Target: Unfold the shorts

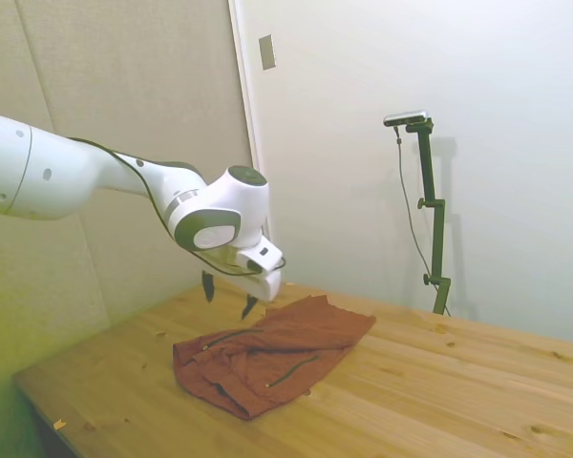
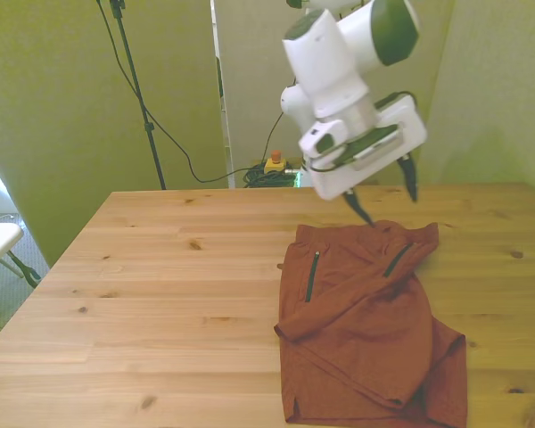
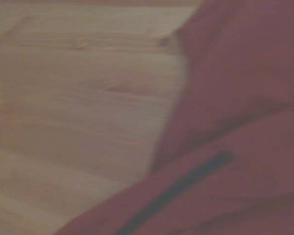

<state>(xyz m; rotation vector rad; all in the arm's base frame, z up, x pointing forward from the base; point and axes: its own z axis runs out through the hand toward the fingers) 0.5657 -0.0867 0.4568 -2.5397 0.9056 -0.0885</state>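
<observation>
1. Lying crumpled and partly folded on the wooden table [image 2: 160,267]: the shorts [image 2: 366,321], rust-red, toward the front view's right, with thin dark pocket lines on top.
2. Hovering just above the shorts' far edge: the gripper [image 2: 385,198], fingers spread apart, holding nothing, dark tips pointing down.
3. Seen close and blurred from the wrist: red fabric [image 3: 235,122] with one dark line, beside bare pale planks with knots and grain.
4. Behind the table: plain pale walls, a small grey wall plate [image 1: 267,52], a vertical corner trim.
5. Just past the far edge in the front view: black cables [image 2: 187,160] and a small yellow box with a red button [image 2: 274,163].
6. No readable brand, label or writing anywhere.
</observation>
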